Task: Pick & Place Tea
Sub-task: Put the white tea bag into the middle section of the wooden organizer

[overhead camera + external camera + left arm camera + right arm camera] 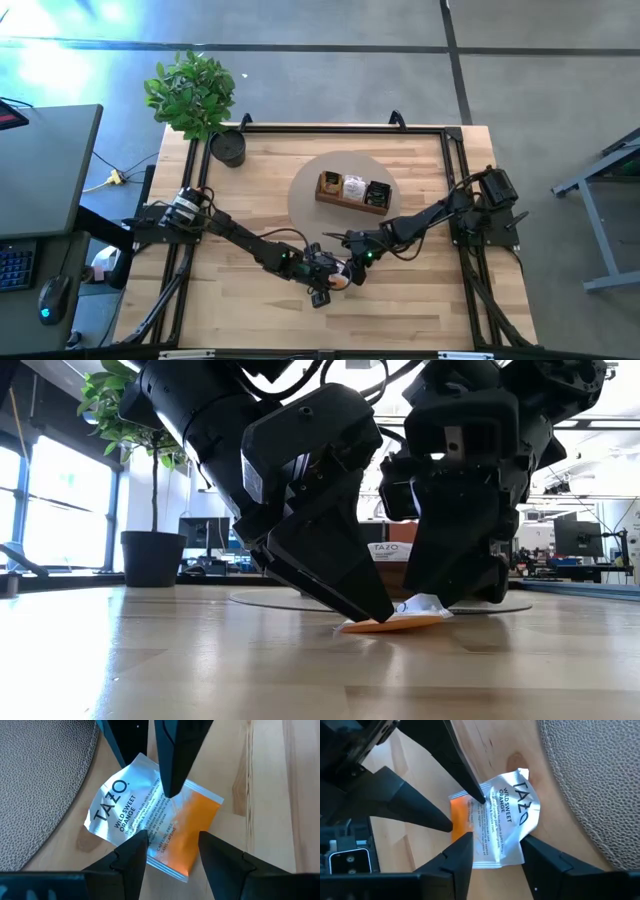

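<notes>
Two grippers over one white-and-orange foil tea packet (155,827) flat on wooden table (420,300), lower centre of high view. Left gripper (172,851) fingers apart, straddling packet; right gripper (496,847) likewise apart.

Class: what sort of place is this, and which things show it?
Probably a robotics lab or workshop: two arms clamped to a wooden table, monitors on benches behind, bare concrete floor.
</notes>
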### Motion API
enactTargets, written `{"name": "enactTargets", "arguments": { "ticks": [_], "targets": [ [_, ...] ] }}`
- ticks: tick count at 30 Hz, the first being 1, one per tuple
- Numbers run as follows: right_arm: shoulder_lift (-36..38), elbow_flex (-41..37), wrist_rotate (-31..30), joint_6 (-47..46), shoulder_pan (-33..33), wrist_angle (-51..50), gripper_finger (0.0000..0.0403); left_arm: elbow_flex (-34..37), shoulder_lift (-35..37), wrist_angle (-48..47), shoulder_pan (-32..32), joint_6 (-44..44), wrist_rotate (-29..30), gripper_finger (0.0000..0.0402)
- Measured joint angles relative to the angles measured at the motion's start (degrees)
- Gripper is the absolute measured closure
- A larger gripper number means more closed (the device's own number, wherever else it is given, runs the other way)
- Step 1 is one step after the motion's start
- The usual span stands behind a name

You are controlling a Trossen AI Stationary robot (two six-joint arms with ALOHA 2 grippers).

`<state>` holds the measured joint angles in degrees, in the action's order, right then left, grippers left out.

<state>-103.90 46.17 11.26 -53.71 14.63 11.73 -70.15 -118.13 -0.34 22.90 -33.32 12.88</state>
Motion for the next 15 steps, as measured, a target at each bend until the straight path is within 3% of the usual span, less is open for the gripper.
{"name": "enactTargets", "arguments": {
  "ticks": [5, 12, 15],
  "targets": [
    [0.07, 0.07, -1.23, 2.86, 0.0, -1.41, 0.0291, 0.0, 0.0, 0.11, 0.0, 0.05, -0.02, 0.0222],
    [0.17, 0.15, -2.44, 7.52, -0.02, -3.33, 0.0381, -0.02, 0.0, 0.37, -0.02, 0.09, 0.24, 0.0222],
    [0.17, 0.15, -2.9, 10.95, -0.04, -2.91, 0.0397, -0.02, 0.0, 0.4, 0.0, 0.1, 1.04, 0.0222]
  ]
}}
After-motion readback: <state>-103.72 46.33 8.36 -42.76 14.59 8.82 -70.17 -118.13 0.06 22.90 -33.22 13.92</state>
